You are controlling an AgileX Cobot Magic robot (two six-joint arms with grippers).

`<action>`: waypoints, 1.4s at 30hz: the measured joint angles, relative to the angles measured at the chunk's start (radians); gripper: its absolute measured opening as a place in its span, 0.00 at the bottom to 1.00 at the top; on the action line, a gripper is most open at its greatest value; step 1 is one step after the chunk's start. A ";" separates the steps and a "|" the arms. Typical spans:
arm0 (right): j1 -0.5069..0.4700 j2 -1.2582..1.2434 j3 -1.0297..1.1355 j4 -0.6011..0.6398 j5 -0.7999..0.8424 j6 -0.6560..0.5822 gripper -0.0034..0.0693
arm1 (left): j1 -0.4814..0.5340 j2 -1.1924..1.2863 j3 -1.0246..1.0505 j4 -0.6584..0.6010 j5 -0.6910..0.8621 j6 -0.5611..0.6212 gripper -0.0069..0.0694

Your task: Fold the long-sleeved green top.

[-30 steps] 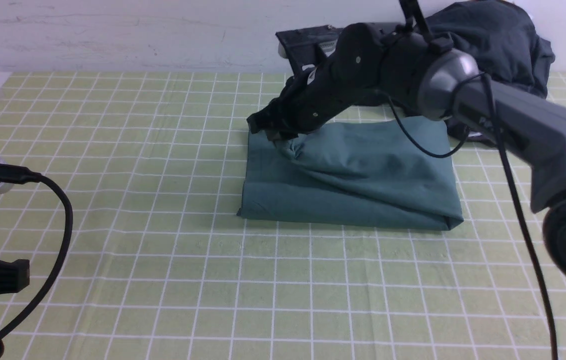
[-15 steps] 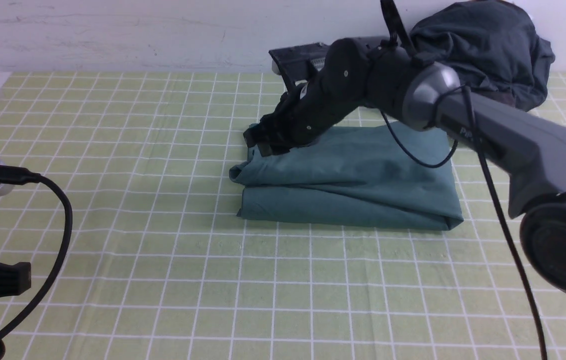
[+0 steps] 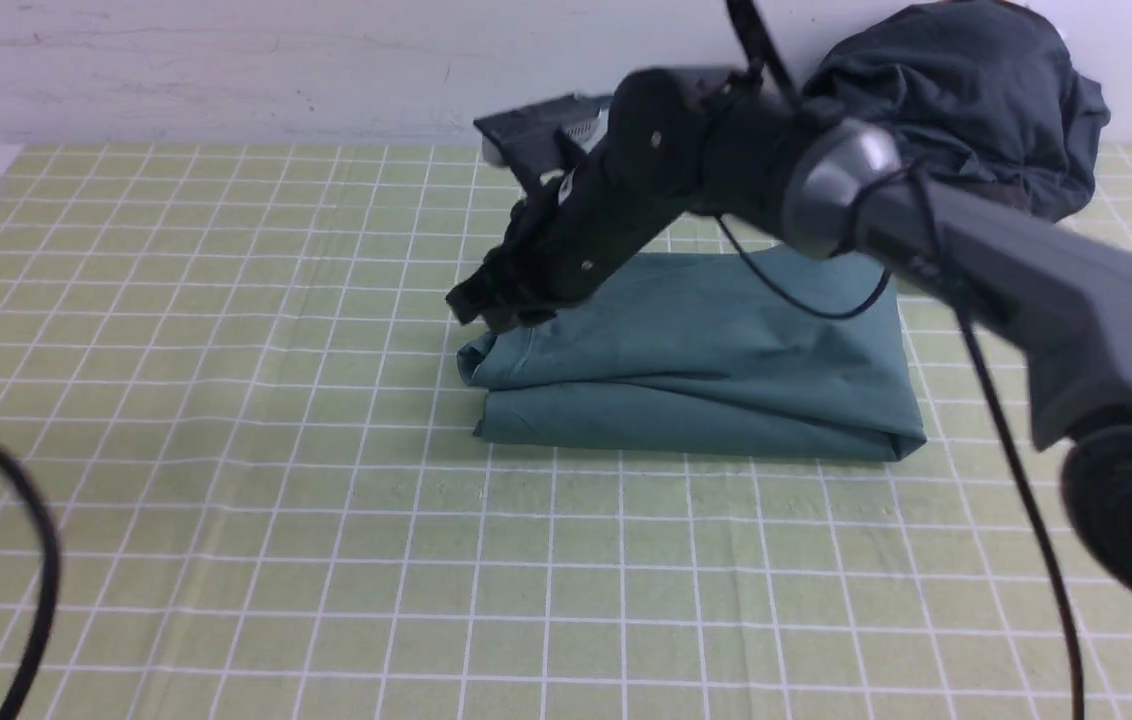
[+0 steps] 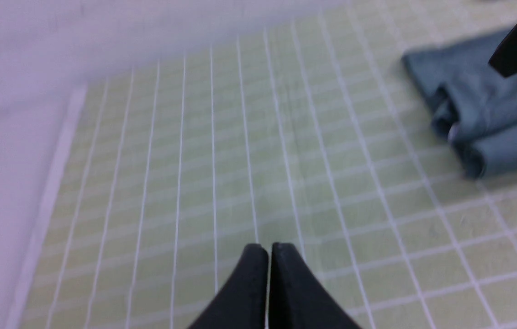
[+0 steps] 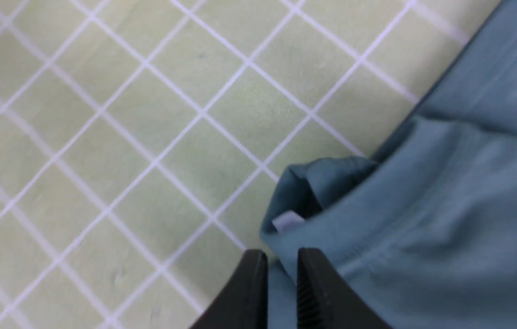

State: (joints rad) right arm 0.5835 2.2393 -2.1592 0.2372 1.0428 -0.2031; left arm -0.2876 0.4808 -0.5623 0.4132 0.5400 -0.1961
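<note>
The green long-sleeved top lies folded into a thick rectangle right of the table's middle. Its rolled neck edge with a small white label sticks out at the left end. My right gripper hovers just over that left end, jaws a narrow gap apart, with no cloth pinched between them; in the right wrist view the gripper has the top lying below it. My left gripper is shut and empty, high over bare cloth far to the left; the top shows at a distance.
A dark charcoal-grey garment is heaped at the back right against the wall. A green checked tablecloth covers the table. The left arm's cable loops at the left edge.
My right gripper let go of the bunched corner and moved left; the upper layer dropped flat, its edge now overhanging on the left. The left arm moved further out of the front view.
</note>
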 joint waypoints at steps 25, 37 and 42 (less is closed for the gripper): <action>-0.038 -1.137 0.929 -0.386 0.102 0.296 0.03 | -0.049 -0.400 0.440 0.190 -0.540 0.035 0.09; -0.038 -1.712 1.588 -0.161 -0.188 0.391 0.03 | -0.051 -0.401 0.440 0.189 -0.510 0.005 0.09; -0.038 -1.823 1.691 -0.139 -0.143 0.392 0.03 | -0.052 -0.401 0.440 0.189 -0.505 0.003 0.09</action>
State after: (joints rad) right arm 0.5452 0.4164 -0.4677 0.0983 0.8994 0.1888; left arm -0.3396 0.0796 -0.1218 0.6017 0.0347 -0.1928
